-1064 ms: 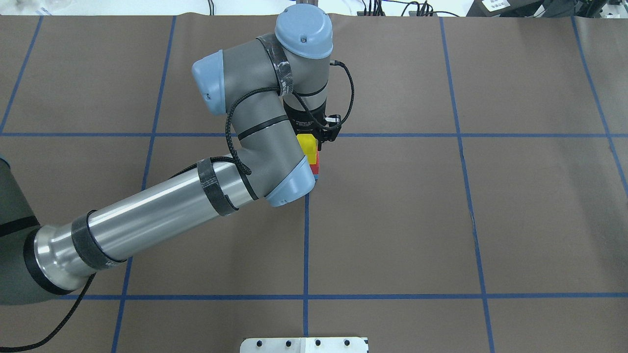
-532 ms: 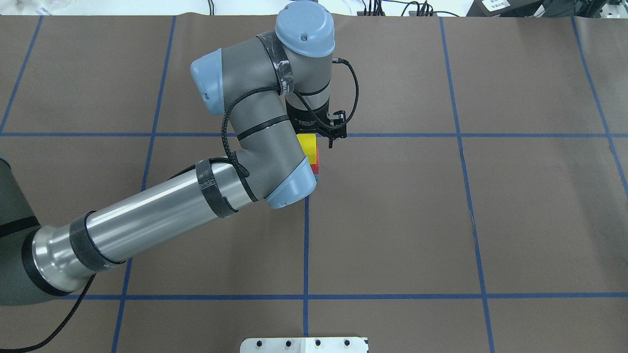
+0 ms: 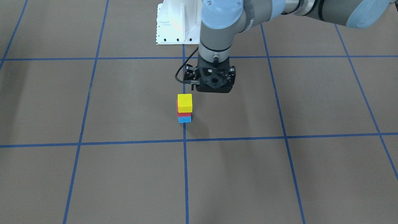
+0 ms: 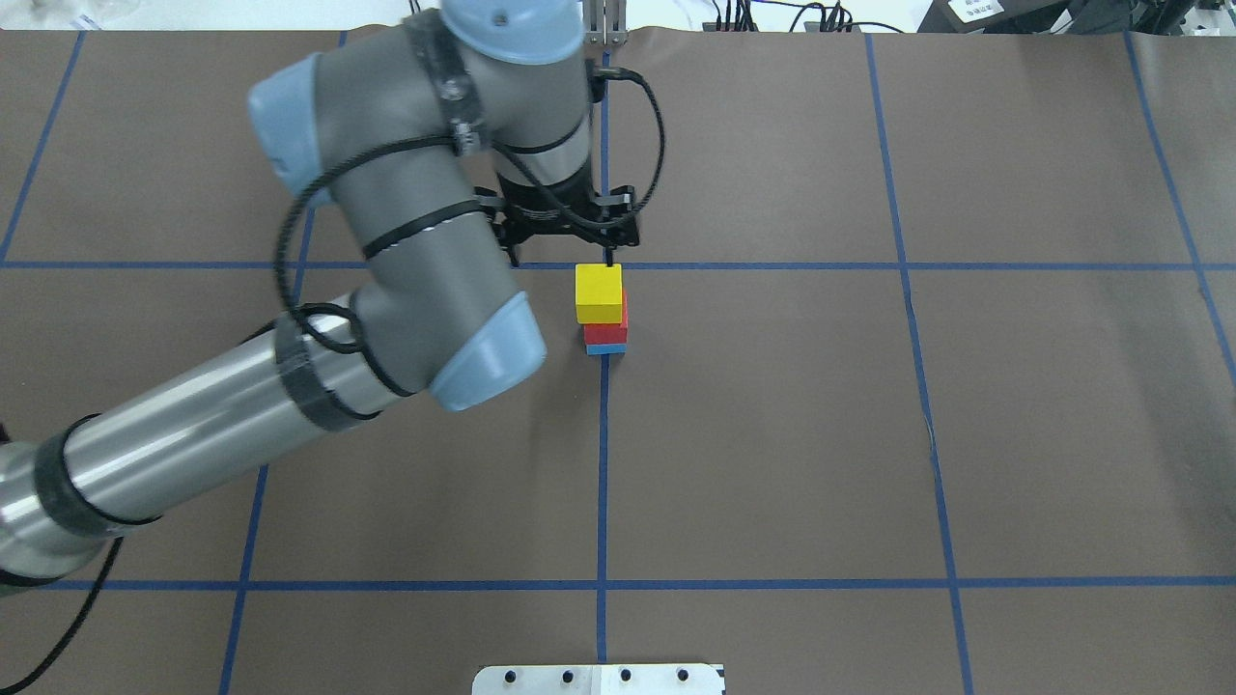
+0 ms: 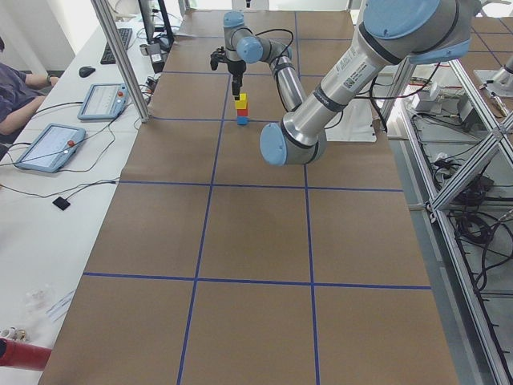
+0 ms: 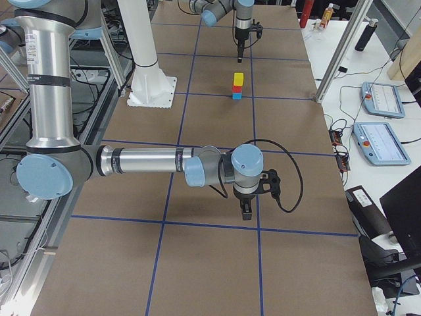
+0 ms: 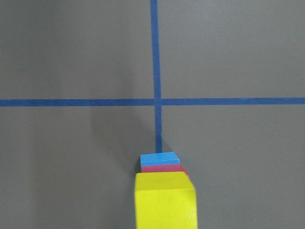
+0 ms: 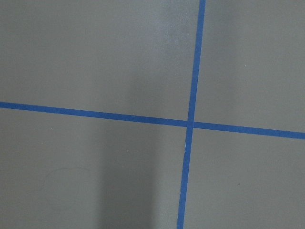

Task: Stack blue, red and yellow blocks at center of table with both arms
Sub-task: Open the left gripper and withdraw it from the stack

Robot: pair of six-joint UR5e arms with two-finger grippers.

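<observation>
The yellow block (image 4: pixel 599 292) tops the red block (image 4: pixel 618 331) and the blue block (image 4: pixel 605 348) in a stack beside the table's centre tape cross. The stack also shows in the front view (image 3: pixel 184 102) and at the bottom of the left wrist view (image 7: pixel 164 200). My left gripper (image 4: pixel 562 255) is open and empty, raised above the table just behind the stack and apart from it. My right gripper (image 6: pixel 245 209) shows only in the exterior right view, low over the table far from the stack; I cannot tell whether it is open or shut.
The white robot base plate (image 3: pixel 177 21) lies at the robot's table edge. Blue tape lines (image 4: pixel 603 463) grid the brown table cover. Tablets (image 5: pixel 48 144) and an operator (image 5: pixel 16 88) are at the far side bench.
My left gripper has let go of the yellow block, risen, and swung to the view's left and back. The whole stack now shows uncovered and has not moved.
</observation>
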